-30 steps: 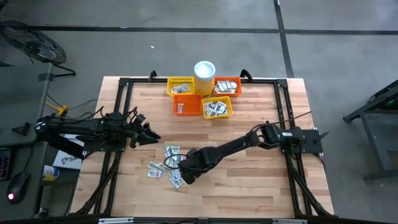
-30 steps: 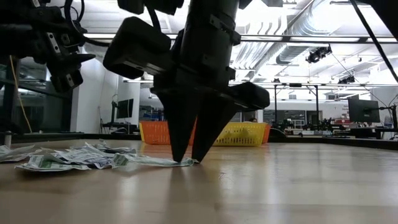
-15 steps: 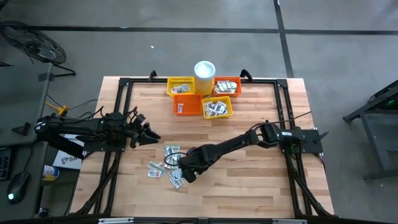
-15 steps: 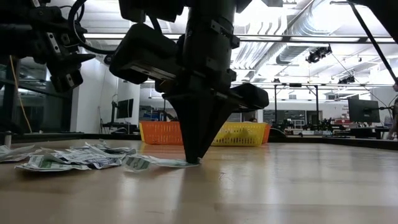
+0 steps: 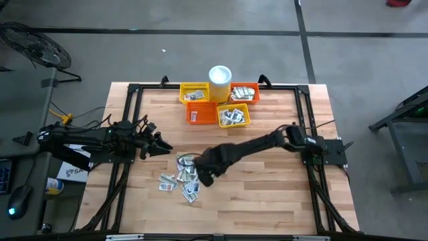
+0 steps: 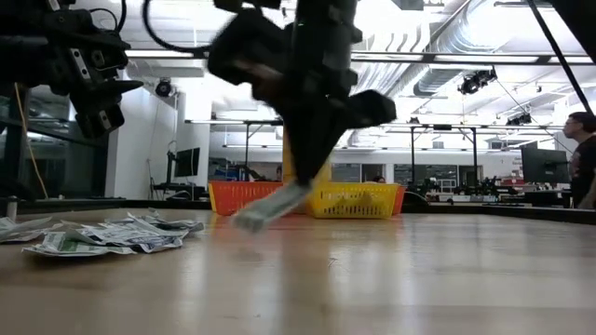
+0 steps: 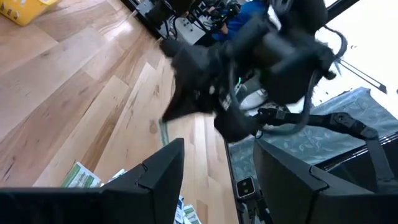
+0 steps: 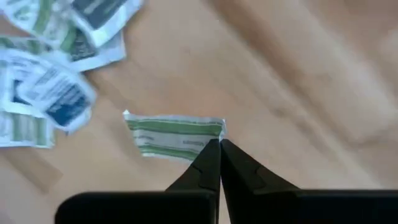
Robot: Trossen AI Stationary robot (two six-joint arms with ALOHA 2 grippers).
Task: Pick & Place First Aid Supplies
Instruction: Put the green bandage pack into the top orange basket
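Step in hand: pick just made, carry just begun. Right gripper (image 8: 219,144) is closed on the edge of one green-striped sachet (image 8: 174,135); in the low view the sachet (image 6: 270,207) hangs tilted from the fingertips, clear of the table (image 6: 391,279). In the high view the right gripper (image 5: 204,175) sits just at 3 o'clock of the loose pile (image 5: 179,179), near table centre. Baskets (image 5: 231,115) stand at 12 o'clock from it, close together, by the white cup (image 5: 220,75). Left gripper (image 5: 160,144) waits with fingers spread at 10 o'clock of the pile, holding nothing. Next move, as judged: hold the pinch, raise enough to clear the basket rims, travel toward 12 o'clock, release over the matching basket. The grip is on an edge only, so the sachet may swing or slip.
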